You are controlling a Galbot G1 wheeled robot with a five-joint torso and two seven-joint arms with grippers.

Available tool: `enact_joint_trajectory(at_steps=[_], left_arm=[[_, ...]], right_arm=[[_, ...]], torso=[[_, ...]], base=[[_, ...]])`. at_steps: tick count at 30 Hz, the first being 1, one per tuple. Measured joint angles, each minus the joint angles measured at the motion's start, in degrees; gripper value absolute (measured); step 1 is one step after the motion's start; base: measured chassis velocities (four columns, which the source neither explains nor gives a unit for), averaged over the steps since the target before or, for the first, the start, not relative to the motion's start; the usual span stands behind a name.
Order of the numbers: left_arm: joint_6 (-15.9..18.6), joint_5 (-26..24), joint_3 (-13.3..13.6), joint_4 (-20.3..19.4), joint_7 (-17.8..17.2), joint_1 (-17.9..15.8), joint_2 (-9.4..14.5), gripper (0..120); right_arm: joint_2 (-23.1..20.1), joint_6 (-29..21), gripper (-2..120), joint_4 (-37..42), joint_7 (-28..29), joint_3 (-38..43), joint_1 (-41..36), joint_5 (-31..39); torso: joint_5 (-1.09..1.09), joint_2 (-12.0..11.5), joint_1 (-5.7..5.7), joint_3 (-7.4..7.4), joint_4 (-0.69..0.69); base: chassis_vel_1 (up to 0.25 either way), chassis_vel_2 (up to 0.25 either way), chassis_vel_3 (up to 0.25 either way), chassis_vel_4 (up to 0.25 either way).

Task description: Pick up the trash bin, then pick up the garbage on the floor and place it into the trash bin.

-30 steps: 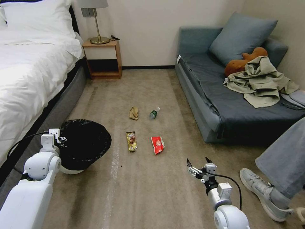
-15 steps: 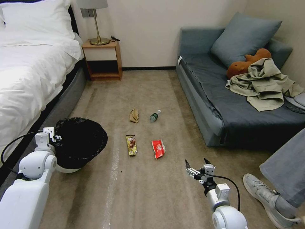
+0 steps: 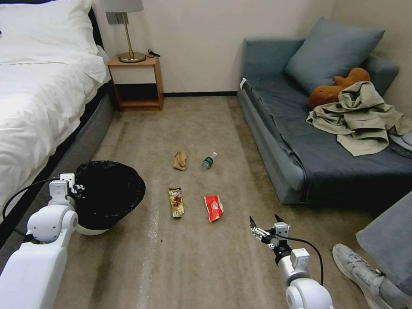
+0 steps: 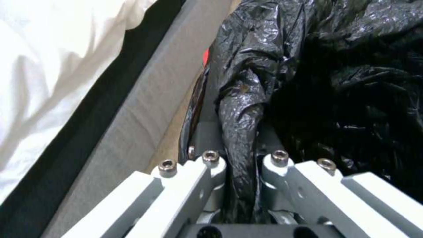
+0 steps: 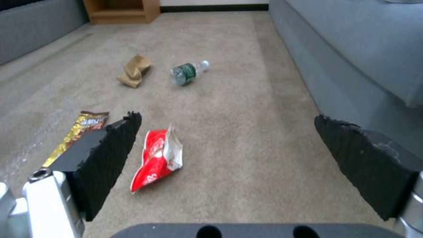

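Head view: four litter items [image 3: 176, 202].

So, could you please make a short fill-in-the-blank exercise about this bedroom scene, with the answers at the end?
1. The left gripper is shut on the black bag at the rim of the ____.
2. The right gripper hovers open nearest the ____ snack packet.
3. The small bottle lies on the carpet beside the crumpled tan ____.

Answers: trash bin; red; paper bag
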Motion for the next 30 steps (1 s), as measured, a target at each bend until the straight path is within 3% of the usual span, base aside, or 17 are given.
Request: enact_joint_trajectory(at_steps=[30], left_arm=[[-0.4, -0.3, -1.0, -1.0, 0.6, 0.9, 0.6, 5]], right_arm=[[0.7, 0.6, 100, 0.2, 0.0, -0.3, -1.1, -1.3]], torso=[[0.00, 0.0, 0.00, 0.00, 0.00]], base=[[-0.064, 0.061, 0.062, -0.063]])
